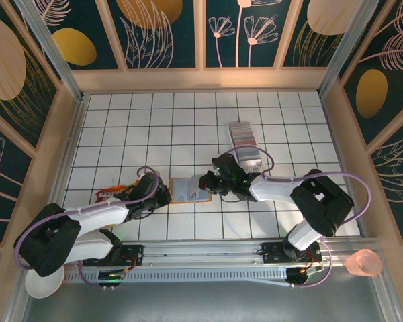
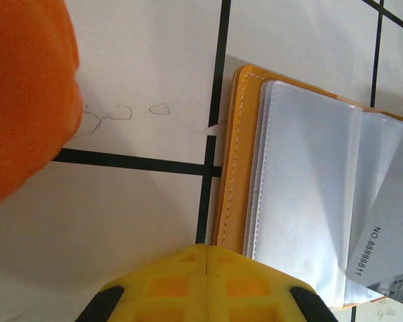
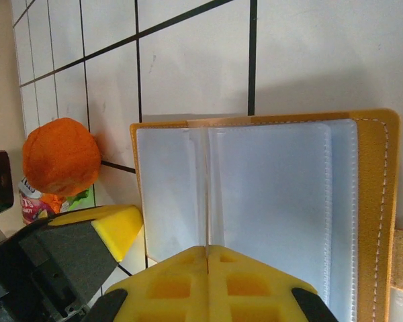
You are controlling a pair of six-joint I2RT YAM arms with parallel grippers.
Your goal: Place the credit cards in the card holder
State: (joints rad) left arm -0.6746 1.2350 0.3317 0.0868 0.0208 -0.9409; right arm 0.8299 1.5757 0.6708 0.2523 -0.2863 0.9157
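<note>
Near the middle of the white tiled table (image 1: 121,134), a little toward its near edge, the card holder (image 1: 187,191) lies open and flat. Its clear sleeves face up inside a tan border. At its left edge sits the left gripper (image 1: 165,194), clenched, with nothing seen between its yellow tips, which hang over the holder's rim. At its right edge the right gripper (image 1: 206,182) is clenched too, tips above the sleeves. Whether a card is pinched there I cannot tell. One grey numbered card (image 2: 383,245) shows at an angle over the sleeves. Farther back and to the right, the credit cards (image 1: 243,130) stand on edge in a clear tray (image 1: 250,159).
</note>
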